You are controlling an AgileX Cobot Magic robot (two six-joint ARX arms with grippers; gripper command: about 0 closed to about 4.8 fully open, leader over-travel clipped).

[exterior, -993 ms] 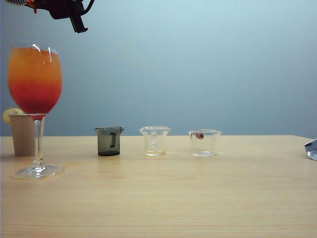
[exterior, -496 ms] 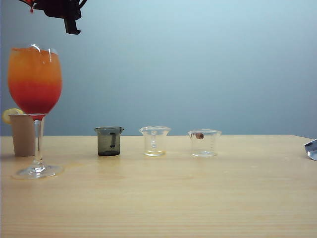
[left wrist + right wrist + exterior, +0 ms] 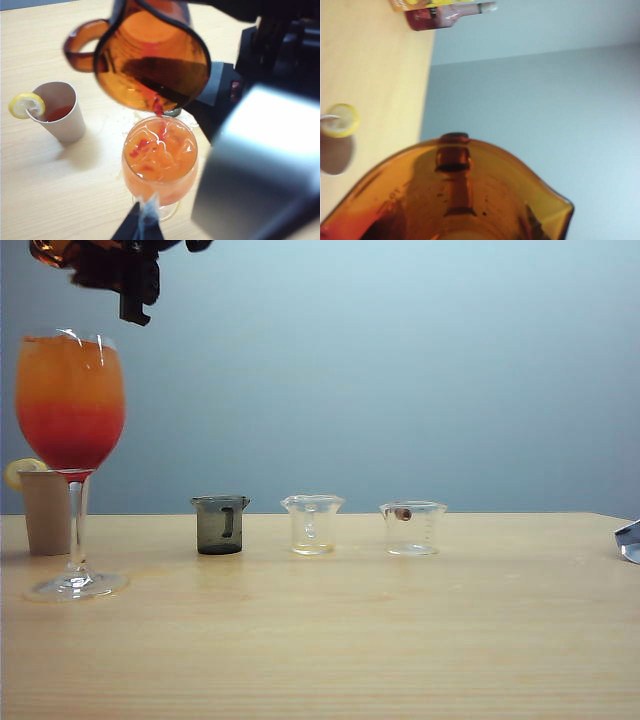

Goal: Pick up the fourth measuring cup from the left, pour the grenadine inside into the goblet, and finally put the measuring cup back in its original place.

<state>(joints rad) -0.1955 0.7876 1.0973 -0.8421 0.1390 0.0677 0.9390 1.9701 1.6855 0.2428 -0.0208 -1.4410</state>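
Two end effectors concern you here. The right end effector (image 3: 125,265) hangs at about 11 o'clock in the exterior view, directly above the goblet (image 3: 70,405), clenched around the fourth measuring cup (image 3: 150,60), which is tipped steeply with its spout down. The left end effector (image 3: 142,225) shows only dark fingertips under its own camera, just beside the goblet's bowl; it is clenched on nothing.

From the cup's lip a thin thread of grenadine (image 3: 157,106) drops into the drink; the cup looks nearly drained, so judge it very light now. It is thin, stiff plastic with a smooth wall, probably slick where syrup has run, so keep your hold on the body opposite the handle (image 3: 80,45) and avoid squeezing hard enough to flex it.

Treat the goblet as the fragile piece: tall, top-heavy when this full, on a narrow stem. Clear its rim before swinging toward 3 o'clock, past the grey cup (image 3: 220,525) and two clear cups (image 3: 313,525). A beige tumbler (image 3: 57,112) stands near the goblet's foot.
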